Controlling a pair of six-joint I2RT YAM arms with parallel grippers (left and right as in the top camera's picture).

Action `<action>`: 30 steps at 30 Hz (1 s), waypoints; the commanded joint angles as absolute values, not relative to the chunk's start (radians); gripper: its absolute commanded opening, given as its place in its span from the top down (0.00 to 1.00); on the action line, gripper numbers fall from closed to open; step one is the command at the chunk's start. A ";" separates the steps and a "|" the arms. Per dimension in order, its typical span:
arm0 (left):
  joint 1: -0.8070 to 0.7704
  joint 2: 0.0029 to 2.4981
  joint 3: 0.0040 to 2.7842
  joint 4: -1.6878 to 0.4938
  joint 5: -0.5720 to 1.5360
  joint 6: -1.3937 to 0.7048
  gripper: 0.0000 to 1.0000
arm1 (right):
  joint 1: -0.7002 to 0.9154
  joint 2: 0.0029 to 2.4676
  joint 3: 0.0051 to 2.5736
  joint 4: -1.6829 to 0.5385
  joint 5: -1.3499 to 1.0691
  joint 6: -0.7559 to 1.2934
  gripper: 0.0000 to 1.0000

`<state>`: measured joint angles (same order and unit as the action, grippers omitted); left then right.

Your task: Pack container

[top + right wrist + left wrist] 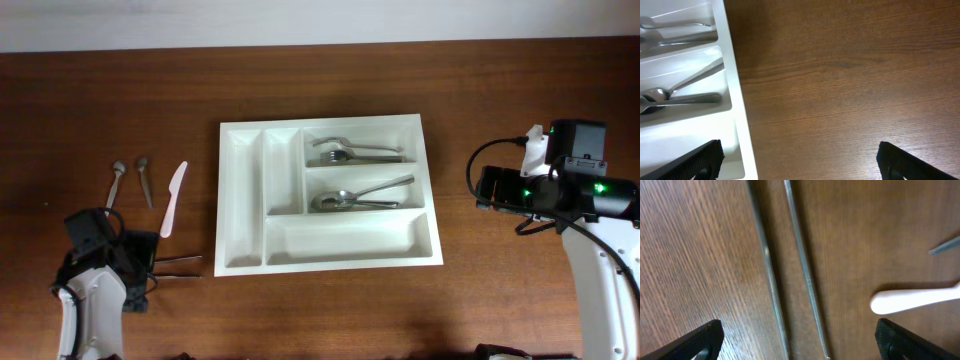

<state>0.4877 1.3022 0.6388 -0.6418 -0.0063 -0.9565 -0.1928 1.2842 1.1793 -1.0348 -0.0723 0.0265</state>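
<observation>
The container (243, 195) is a white cutlery tray in the middle of the table. Forks (355, 152) lie in its upper right compartment and spoons (360, 196) in the one below. Its right rim (735, 100) shows in the right wrist view. My left gripper (150, 264) is open at the lower left. Two thin metal handles (802, 270) run between its fingers (695, 342), untouched. A white plastic knife (174, 198) lies nearby, its handle end (915, 299) by the right finger. My right gripper (485, 190) hangs open and empty just right of the container.
Two small metal spoons (118, 180) (146, 178) lie left of the white knife. The thin metal pieces (178, 265) rest on the wood between my left gripper and the tray's lower left corner. Bare wood (850, 90) lies under my right gripper.
</observation>
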 commanded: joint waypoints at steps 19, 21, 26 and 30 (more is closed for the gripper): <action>0.494 1.492 0.611 -0.562 0.017 -1.116 0.00 | -0.189 1.280 1.179 -1.036 -0.101 0.035 0.01; 0.494 1.492 0.611 -0.610 0.022 -1.159 0.01 | -0.189 1.280 1.179 -1.036 -0.101 0.035 0.01; 0.493 1.489 0.616 -0.622 0.122 -1.158 0.01 | -0.189 1.280 1.179 -1.034 -0.101 0.035 0.01; 0.493 1.469 0.636 -0.570 0.120 -1.050 0.01 | -0.189 1.280 1.179 -1.030 -0.101 0.035 0.01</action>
<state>0.4938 1.4479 0.6548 -0.6079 0.0235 -1.1076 -0.1928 1.2842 1.1793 -1.0348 -0.0952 0.0261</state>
